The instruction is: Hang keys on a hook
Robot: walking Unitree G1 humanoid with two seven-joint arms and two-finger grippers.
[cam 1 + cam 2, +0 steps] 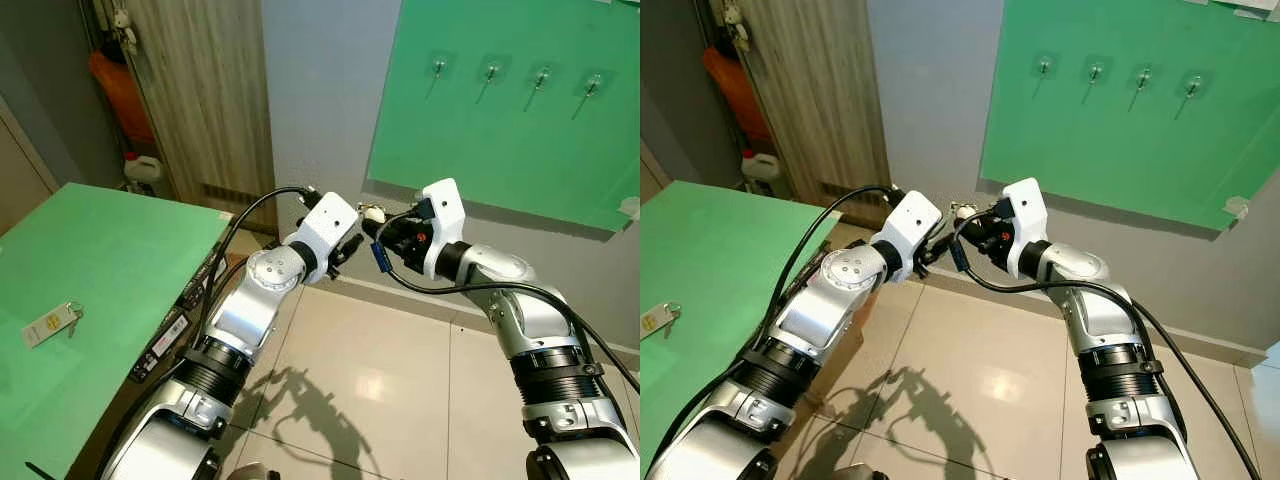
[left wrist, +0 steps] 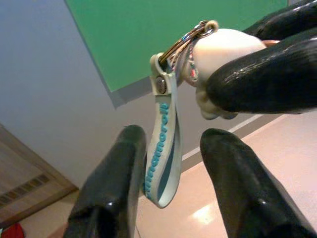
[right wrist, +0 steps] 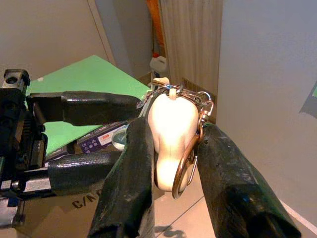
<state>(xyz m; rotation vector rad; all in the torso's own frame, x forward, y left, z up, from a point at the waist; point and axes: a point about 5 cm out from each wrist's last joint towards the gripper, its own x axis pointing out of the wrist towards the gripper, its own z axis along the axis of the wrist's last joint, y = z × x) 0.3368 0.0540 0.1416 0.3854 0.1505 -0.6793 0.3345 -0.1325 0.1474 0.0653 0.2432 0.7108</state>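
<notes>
The keys are a cream figure (image 3: 171,134) on metal rings with a blue and white strap (image 2: 163,153). My right gripper (image 3: 176,128) is shut on the cream figure, holding it in mid-air over the floor. My left gripper (image 2: 173,136) meets it from the left and stands open, and the strap hangs between its two fingers (image 2: 114,193). In the left eye view the keys (image 1: 368,212) sit where both grippers meet. Several metal hooks (image 1: 491,71) run in a row on the green board (image 1: 500,140) on the wall, up and to the right.
At the left stands a green table (image 1: 120,250) with a white key tag (image 1: 50,323) on it, and boxes (image 1: 170,335) sit by its edge. A wooden door and a white jug (image 1: 143,167) are behind. Tiled floor (image 1: 400,380) lies below the arms.
</notes>
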